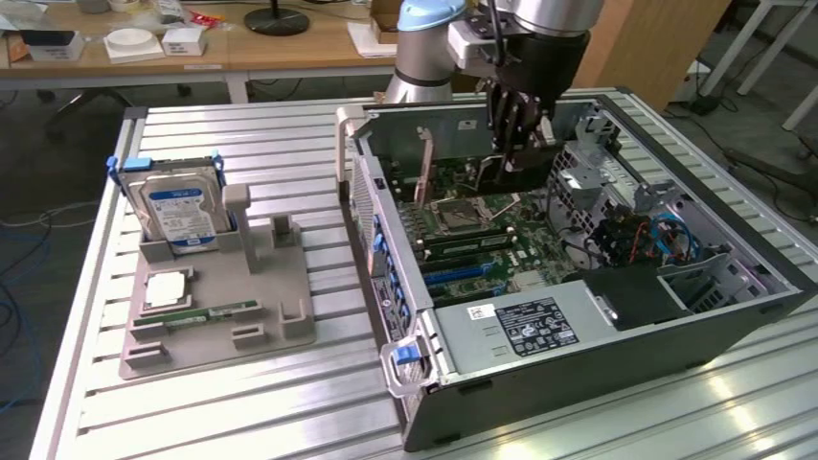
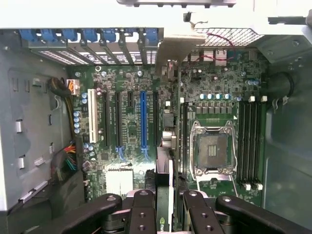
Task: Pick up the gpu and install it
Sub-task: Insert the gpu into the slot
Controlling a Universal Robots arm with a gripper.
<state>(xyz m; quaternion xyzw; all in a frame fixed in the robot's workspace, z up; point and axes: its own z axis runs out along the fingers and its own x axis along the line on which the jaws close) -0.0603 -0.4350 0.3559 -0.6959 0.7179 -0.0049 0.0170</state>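
Observation:
My gripper [image 1: 516, 144] reaches down into the open computer case [image 1: 715, 316] and is shut on the gpu [image 1: 499, 172], a thin dark card held on edge above the motherboard [image 1: 511, 240]. In the wrist view the gpu [image 2: 165, 165] runs edge-on between my black fingers [image 2: 141, 214]. Its silvery end bracket [image 2: 171, 58] points toward the case's back wall with the blue clips. The card lies alongside the black slot just beside the blue expansion slot [image 2: 143, 122]. Whether it touches the board I cannot tell.
On the grey fixture [image 1: 217, 335] at the exterior view's left stand a silver hard drive [image 1: 179, 216] with a blue-white label and a slim green memory stick [image 1: 211, 313]. Inside the case are the processor socket [image 2: 212, 148], a cable bundle [image 2: 68, 161] and the power supply [image 1: 537, 326].

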